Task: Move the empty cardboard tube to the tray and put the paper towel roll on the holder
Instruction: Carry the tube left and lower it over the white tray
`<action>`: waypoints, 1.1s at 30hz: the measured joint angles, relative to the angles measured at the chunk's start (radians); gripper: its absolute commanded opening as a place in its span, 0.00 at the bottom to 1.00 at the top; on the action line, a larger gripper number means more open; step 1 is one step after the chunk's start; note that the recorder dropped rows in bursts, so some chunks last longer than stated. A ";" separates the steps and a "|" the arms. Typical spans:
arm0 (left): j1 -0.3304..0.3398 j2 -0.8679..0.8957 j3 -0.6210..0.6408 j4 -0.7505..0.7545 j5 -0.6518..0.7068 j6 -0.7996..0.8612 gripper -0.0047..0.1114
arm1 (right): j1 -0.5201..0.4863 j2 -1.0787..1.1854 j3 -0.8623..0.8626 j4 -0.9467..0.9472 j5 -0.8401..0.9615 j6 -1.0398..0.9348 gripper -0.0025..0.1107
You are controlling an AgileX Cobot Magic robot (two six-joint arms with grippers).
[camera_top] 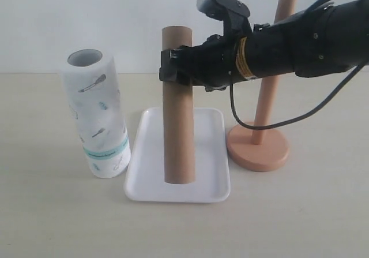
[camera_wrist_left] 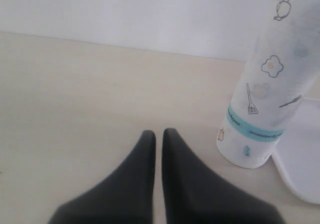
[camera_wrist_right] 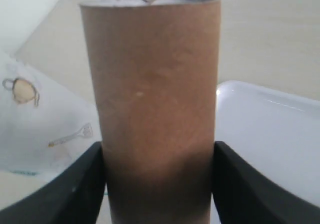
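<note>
Currently we hold cardboard tube [camera_top: 179,142] upright above tray [camera_top: 211,154], right gripper [camera_top: 170,67] clamped for placement; left gripper [camera_wrist_left: 159,145] closed, empty.

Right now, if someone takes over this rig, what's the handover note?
Right gripper: shut on the long brown cardboard tube, held upright, lower end above the shallow white rectangular tray.
Left gripper: shut, empty, near the printed white paper towel roll.
Roll upright on the table, left of the tray in the exterior view.
Wooden post holder with pink round base right of the tray, post bare.
Done: tube at tray, not yet released.
Left: release tube, seat roll on holder.
</note>
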 measured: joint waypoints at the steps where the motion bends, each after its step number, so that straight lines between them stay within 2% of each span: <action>1: 0.000 0.000 0.000 0.000 0.000 0.000 0.08 | 0.000 0.000 0.000 -0.008 -0.008 -0.036 0.02; 7: 0.000 0.000 0.000 0.000 0.000 0.000 0.08 | 0.000 -0.005 0.000 -0.027 -0.006 -0.248 0.02; 19: 0.000 0.000 0.000 0.000 0.000 0.000 0.08 | 0.002 -0.072 -0.020 -0.031 0.147 -0.503 0.02; 27: 0.000 0.000 0.000 0.000 0.000 0.000 0.08 | 0.101 -0.074 -0.140 -0.031 0.353 -0.632 0.02; 33: 0.000 0.000 0.000 0.000 0.000 0.000 0.08 | 0.176 -0.077 -0.160 -0.031 0.561 -0.736 0.02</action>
